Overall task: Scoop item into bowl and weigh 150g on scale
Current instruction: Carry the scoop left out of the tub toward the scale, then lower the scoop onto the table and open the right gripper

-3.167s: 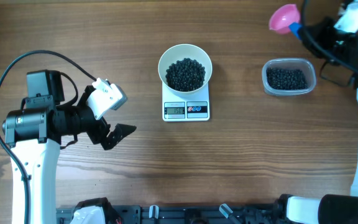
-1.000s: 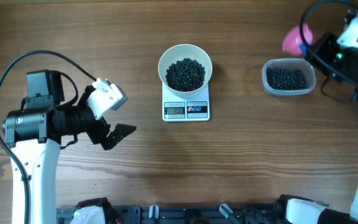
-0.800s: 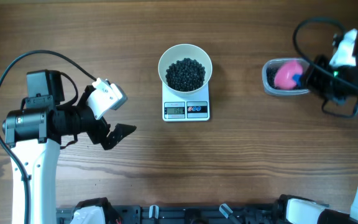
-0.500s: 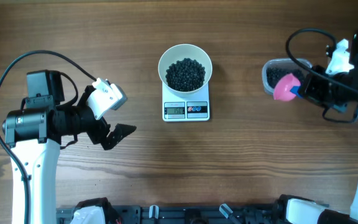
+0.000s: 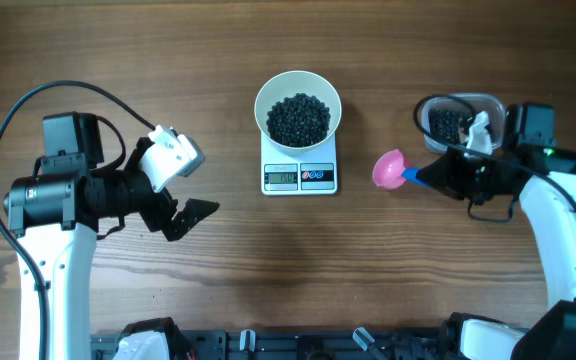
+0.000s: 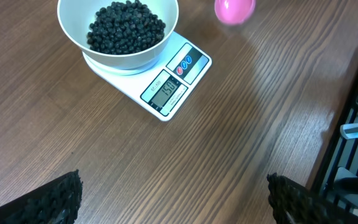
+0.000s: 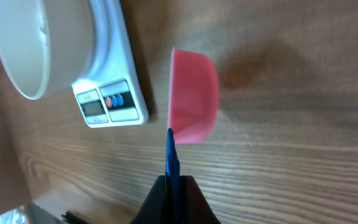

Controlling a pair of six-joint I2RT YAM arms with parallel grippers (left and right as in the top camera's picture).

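Beads [image 5: 298,118] heaped in bowl [image 5: 259,112] on scale [image 5: 299,178], mid tabletop [image 5: 268,280]. Right gripper [image 5: 426,177] clenched on pink scoop [image 5: 389,169], at scale's 3 o'clock; left gripper [image 6: 169,208] released, at 9 o'clock. We fear another scoopful overshoots, or the scoop knocks the bowl.

The brown wooden table [image 5: 268,270] is showing matt grain; the round white bowl [image 6: 123,59] is gleaming smooth, possibly ceramic; tiny black beads [image 6: 126,26] are glinting faintly; the pink plastic scoop [image 7: 193,94] is looking satin-smooth.
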